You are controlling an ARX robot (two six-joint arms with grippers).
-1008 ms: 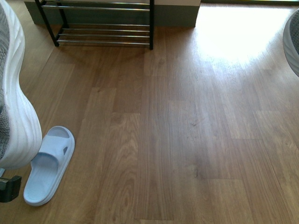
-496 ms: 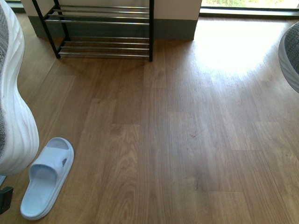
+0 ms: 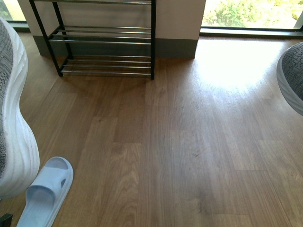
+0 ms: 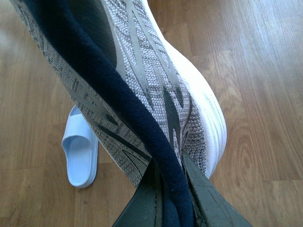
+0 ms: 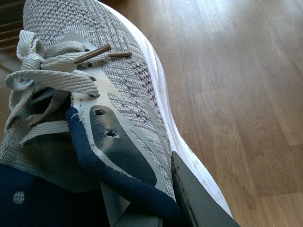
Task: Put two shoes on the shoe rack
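Left pincer (image 4: pixel 168 163) grips grey-knit, white-soled sneaker (image 4: pixel 151 71)

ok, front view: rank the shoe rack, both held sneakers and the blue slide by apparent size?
1. shoe rack, top cropped.
2. left sneaker, which looms only because it is near the camera, and is cropped.
3. blue slide and right sneaker: both cut by the frame edge, so unranked.

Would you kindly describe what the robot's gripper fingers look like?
Only the fingers show. The left fingers are flat, dark grey, tapering blades; the right finger looks alike, its edge slightly rough. No cables or markings are visible.
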